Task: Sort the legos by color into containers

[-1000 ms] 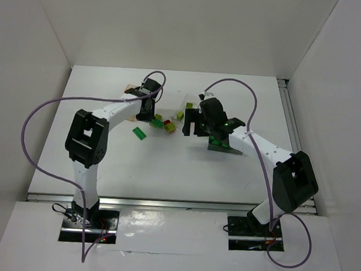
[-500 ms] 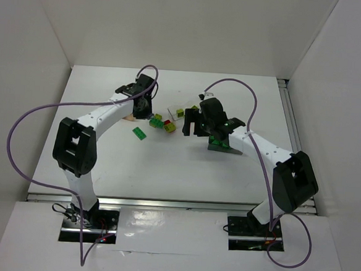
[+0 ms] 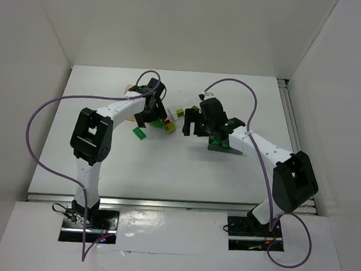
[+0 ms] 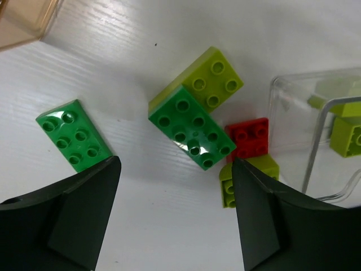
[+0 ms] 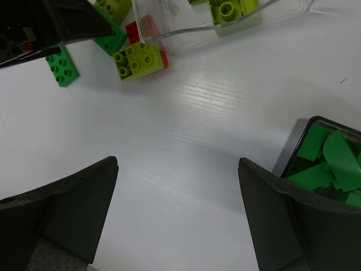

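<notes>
left gripper [image 4: 175, 175] fingers spread wide over a green brick [image 4: 192, 132], right gripper [image 5: 177, 175] spread too, dark tub [image 5: 289, 149] seems to hold greens

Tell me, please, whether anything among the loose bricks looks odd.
Yes: the dark green brick sits partly atop a yellow-green brick, beside the clear tub. They look stacked or clipped together, awkward for sorting by colour.

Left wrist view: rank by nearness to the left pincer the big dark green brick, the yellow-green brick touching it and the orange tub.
1. Big dark green brick, centre, just ahead of left pincer.
2. Yellow-green brick, just beyond it.
3. Orange tub, top-left corner.
</notes>
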You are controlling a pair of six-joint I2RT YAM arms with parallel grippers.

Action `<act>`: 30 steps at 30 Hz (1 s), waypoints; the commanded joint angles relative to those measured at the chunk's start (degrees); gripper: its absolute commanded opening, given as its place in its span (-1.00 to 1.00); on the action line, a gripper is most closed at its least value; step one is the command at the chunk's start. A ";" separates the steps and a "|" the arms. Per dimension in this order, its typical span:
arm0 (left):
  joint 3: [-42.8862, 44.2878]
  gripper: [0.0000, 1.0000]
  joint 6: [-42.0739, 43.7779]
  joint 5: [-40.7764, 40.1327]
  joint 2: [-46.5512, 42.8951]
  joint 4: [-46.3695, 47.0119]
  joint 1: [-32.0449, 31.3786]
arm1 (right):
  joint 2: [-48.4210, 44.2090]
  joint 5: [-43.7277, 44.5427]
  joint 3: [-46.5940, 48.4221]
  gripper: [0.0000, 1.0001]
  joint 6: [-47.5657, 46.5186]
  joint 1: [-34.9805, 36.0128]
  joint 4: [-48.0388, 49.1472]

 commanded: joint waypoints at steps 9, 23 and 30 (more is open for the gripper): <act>9.61 0.56 -9.87 -5.70 8.54 -5.94 -0.42 | 0.44 0.75 0.86 0.89 -0.42 0.39 0.21; 1.16 0.30 -3.98 -8.34 3.00 -4.71 -2.00 | 0.96 -0.31 0.85 0.89 0.11 0.39 0.73; 2.93 0.28 -0.65 -7.73 5.46 -3.84 -2.00 | 0.96 0.22 0.86 0.89 0.11 0.39 0.21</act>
